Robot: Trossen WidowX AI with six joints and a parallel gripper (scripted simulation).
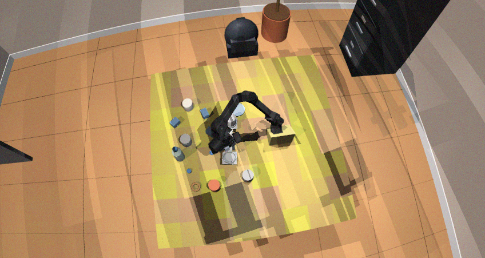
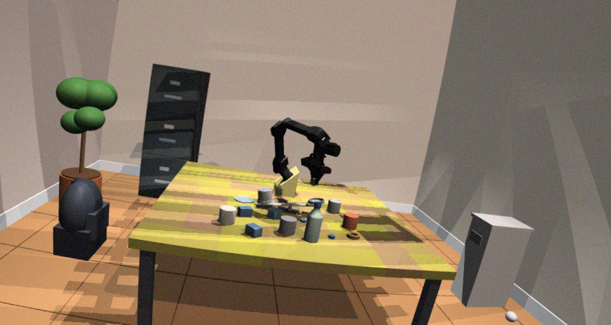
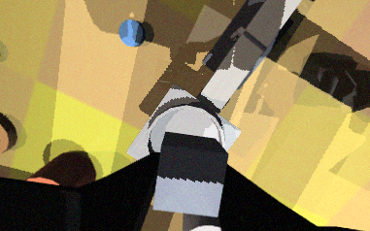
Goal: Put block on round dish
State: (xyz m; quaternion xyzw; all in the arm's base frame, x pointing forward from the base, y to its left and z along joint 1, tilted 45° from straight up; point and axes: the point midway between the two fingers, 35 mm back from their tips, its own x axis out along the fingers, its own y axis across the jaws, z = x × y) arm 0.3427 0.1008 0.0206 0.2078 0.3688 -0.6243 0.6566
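A block [image 1: 227, 148] [image 2: 314, 181] [image 3: 189, 181] is grasped by the gripper [image 1: 230, 146] [image 2: 315, 178] [image 3: 188, 165] above the bare end of the balance [image 2: 284, 204] [image 3: 232, 78]. One cup [image 1: 232, 121] [image 2: 264, 195] is borne on the other end, between the block and the dish [image 1: 239, 110] [image 2: 243, 199]. Around them, three blue blocks [image 1: 204, 112] [image 2: 253, 230], four cylinders [image 1: 185, 139] [image 2: 287, 225], two blue discs [image 1: 189, 170] [image 2: 331, 236] [image 3: 132, 33], one ring [image 1: 191, 186] [image 2: 348, 236] [image 3: 5, 128] and one bottle [image 1: 178, 154] [image 2: 313, 226] can be counted.

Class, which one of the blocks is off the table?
The held block, clamped in the gripper; the three blue blocks rest on the table.
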